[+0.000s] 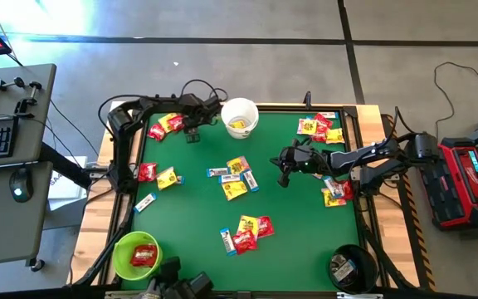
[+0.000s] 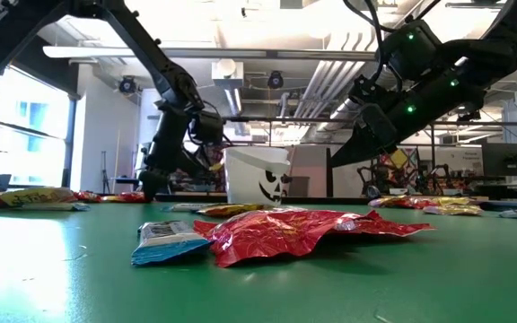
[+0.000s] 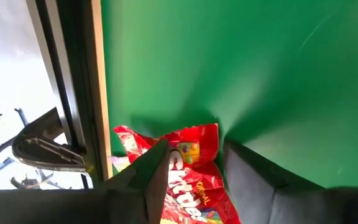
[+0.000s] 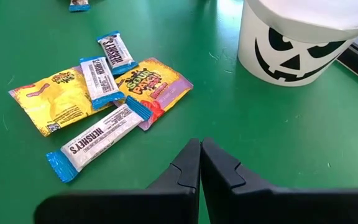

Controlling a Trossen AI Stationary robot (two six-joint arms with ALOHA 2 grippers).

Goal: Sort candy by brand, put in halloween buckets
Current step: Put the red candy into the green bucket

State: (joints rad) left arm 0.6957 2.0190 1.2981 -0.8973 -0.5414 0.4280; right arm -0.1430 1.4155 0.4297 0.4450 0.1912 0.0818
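Note:
My left gripper point(image 3: 194, 152) is down at the far left of the green table point(image 1: 197, 208), over a heap of red and yellow candy point(image 1: 166, 126). It is open, and its fingers stand on either side of a red packet point(image 3: 194, 180). My right gripper point(image 4: 200, 155) hangs shut and empty above the table's middle right point(image 1: 285, 170), facing the white bucket point(image 4: 297, 43). The white bucket point(image 1: 240, 116) stands at the far edge with yellow candy inside. The green bucket point(image 1: 137, 253), at the near left, holds red packets. The black bucket point(image 1: 351, 266) is at the near right. My left gripper comes down slanting over the red packet's end point(image 3: 197, 140), which lies flat on the table near the far-left edge. One finger point(image 3: 157, 168) is at one side of the packet and the other point(image 3: 241, 168) at the opposite side. Whether either finger touches it, I cannot tell.
Loose candy lies in groups: at mid-table point(image 1: 235, 176), near the front point(image 1: 246, 231), at the far right point(image 1: 320, 126), under the right arm point(image 1: 336, 191) and at the left point(image 1: 158, 174). The table's raised frame point(image 3: 95, 93) runs close beside my left gripper.

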